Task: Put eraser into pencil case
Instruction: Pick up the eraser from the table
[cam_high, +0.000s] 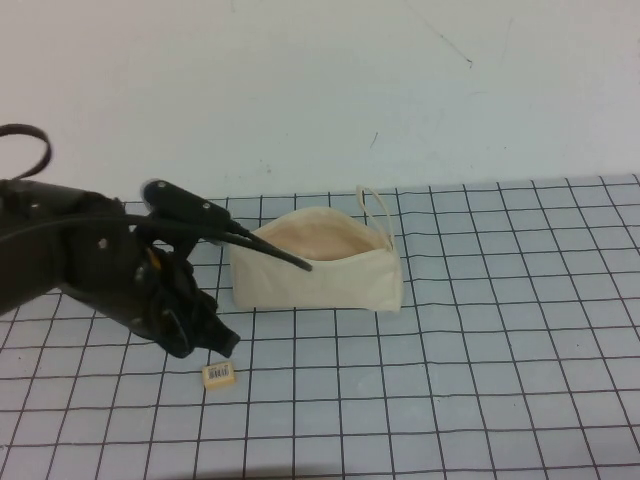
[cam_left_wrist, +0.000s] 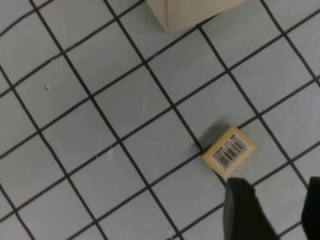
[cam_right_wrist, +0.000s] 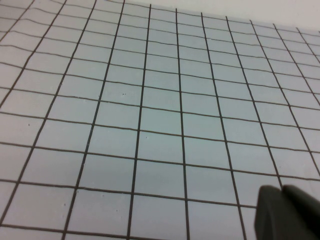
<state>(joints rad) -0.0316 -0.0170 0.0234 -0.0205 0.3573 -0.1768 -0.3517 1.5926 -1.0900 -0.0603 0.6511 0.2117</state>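
The eraser (cam_high: 218, 374) is a tiny pale yellow block with a barcode label, lying on the grid mat near the front left; it also shows in the left wrist view (cam_left_wrist: 229, 151). The pencil case (cam_high: 318, 262), a cream zip pouch, stands open behind it with pinkish lining and a loop strap at its right end; one corner shows in the left wrist view (cam_left_wrist: 192, 11). My left gripper (cam_high: 212, 340) hovers just above and left of the eraser, open and empty (cam_left_wrist: 275, 212). My right gripper (cam_right_wrist: 285, 212) is out of the high view, shut and empty above bare mat.
The grid-lined mat (cam_high: 480, 340) covers the table up to a pale wall (cam_high: 320, 90) at the back. A black cable (cam_high: 270, 250) from the left arm crosses in front of the pouch's left end.
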